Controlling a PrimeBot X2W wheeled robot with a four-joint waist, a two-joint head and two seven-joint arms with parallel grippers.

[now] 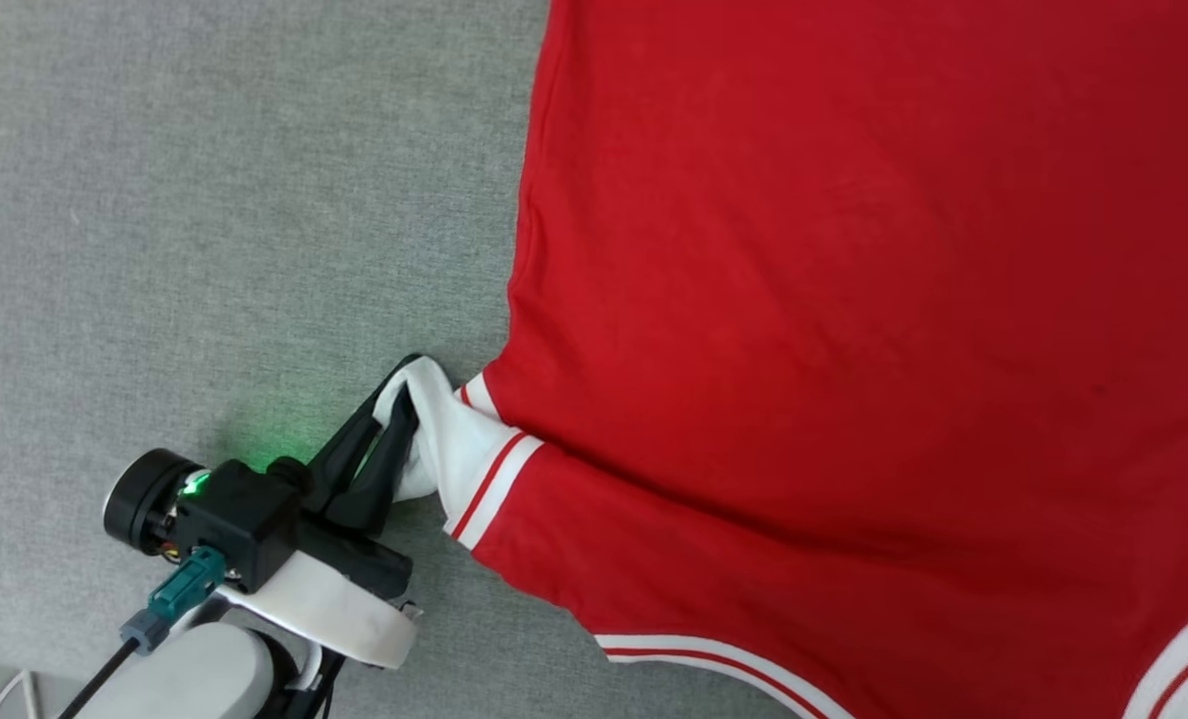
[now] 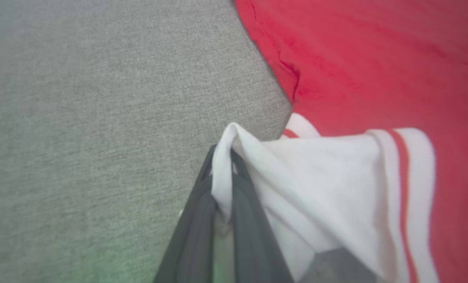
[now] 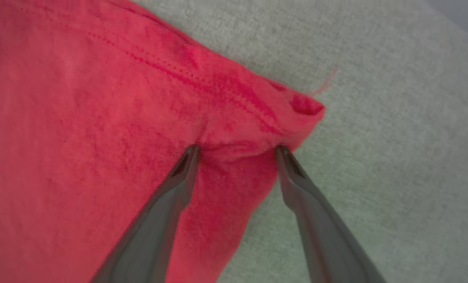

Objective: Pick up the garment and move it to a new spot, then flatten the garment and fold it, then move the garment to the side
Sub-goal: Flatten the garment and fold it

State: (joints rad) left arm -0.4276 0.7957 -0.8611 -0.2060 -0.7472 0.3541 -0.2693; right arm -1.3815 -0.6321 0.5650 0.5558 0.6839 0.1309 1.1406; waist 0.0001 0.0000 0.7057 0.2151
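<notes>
One garment [image 1: 804,300] lies spread on a grey fabric surface [image 1: 205,200], plain red side up, covering the right half of the head view and running off its top, right and bottom edges. Two grippers are at work on it. The left gripper [image 1: 406,387] sits at the lower left of the head view, and its two dark fingers are closed narrow on the tip of one white sleeve [image 1: 454,439]. The left wrist view shows the sleeve cloth [image 2: 316,177] pinched between the fingers and draped over the right one, with the sleeve drawn out sideways from the red body. The cuff [image 1: 494,479] carries one red stripe between two white bands. Similar striped trim shows at two more places in the head view, along the bottom edge [image 1: 704,654] and in the lower right corner [image 1: 1183,649]. In the right wrist view, the right gripper [image 3: 237,150] stands spread wide, with both fingertips on the red cloth beside one stitched corner [image 3: 304,106]. A small ridge of cloth is bunched between the tips, not clamped. One loose thread [image 3: 324,80] projects from that corner. One green light [image 1: 195,484] glows on the left wrist housing, and one teal connector [image 1: 185,584] sits below it.
</notes>
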